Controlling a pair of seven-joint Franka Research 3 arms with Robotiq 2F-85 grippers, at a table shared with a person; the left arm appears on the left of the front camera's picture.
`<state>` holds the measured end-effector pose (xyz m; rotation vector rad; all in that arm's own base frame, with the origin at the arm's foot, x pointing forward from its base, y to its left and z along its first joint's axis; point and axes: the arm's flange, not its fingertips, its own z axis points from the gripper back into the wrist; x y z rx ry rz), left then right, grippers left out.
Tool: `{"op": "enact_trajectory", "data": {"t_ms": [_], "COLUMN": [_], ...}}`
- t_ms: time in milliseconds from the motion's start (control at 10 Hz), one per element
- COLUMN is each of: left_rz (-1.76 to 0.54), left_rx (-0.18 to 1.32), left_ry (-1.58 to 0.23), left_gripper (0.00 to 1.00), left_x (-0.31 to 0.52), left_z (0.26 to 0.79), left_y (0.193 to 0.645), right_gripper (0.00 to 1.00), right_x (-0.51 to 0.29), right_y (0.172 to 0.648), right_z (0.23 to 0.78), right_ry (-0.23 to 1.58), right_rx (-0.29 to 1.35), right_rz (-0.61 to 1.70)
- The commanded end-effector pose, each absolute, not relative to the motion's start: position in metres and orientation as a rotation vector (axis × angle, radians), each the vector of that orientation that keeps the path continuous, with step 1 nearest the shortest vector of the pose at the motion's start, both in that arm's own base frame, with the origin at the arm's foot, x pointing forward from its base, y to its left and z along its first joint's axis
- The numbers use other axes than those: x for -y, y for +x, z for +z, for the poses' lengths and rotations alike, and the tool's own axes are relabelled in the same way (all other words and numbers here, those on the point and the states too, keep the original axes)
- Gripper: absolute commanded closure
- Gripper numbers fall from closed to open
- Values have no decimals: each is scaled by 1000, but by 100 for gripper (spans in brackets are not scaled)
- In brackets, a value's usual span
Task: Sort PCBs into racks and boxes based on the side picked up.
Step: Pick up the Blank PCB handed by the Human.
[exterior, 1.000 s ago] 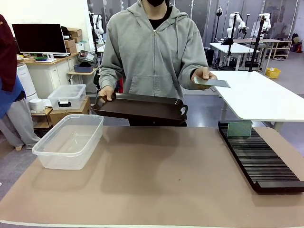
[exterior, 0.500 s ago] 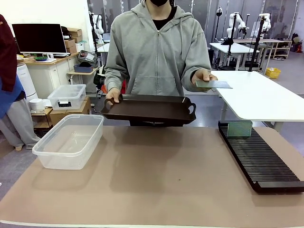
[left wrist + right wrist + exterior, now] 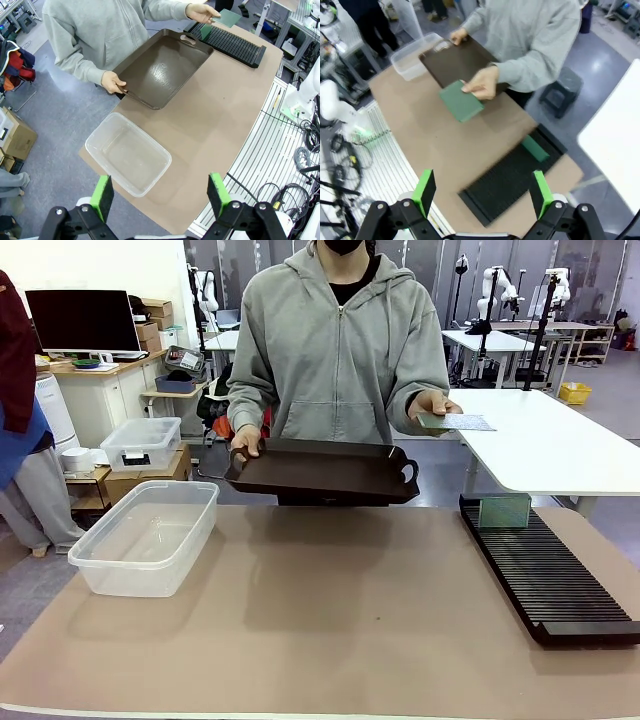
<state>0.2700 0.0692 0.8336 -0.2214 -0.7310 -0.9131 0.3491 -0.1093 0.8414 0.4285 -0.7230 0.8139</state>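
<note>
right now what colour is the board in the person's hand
Plain green; the PCB shows best in the right wrist view.

No word, label, brand or number can be read in any view. The green board held in the person's hand shows a pale speckled face, too small to make out any print.

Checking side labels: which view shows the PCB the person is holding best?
The right wrist view: the held PCB shows its whole green face, pinched at one edge by the person's hand. The front view sees the PCB nearly edge-on; the left wrist view shows the PCB small near the top edge.
</note>
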Motion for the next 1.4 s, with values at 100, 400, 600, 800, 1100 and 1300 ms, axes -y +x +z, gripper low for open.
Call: {"op": "enact_trajectory", "data": {"t_ms": [100, 400, 600, 800, 1100, 1300], "left_rz": [-908, -908, -908, -908, -908, -908], "left_rx": [729, 729, 729, 729, 729, 729], "left_ry": [-226, -226, -226, -226, -226, -226], "left_gripper": [0, 0, 0, 0, 0, 0], "left_x": [-69, -69, -69, -69, -69, -69], "left_z": [832, 832, 832, 832, 832, 832], "left_y": [270, 270, 270, 270, 270, 270], "right_gripper": [0, 0, 0, 0, 0, 0], "right_x": [93, 84, 81, 81, 71, 60], "right_y": [376, 398, 417, 433, 445, 446], "right_z": [839, 821, 799, 771, 726, 696], "right_ry": [673, 828, 948, 1004, 1061, 1093], "right_rx": [618, 431, 305, 262, 314, 335], "right_rz": [677, 564, 515, 388, 276, 254]}}
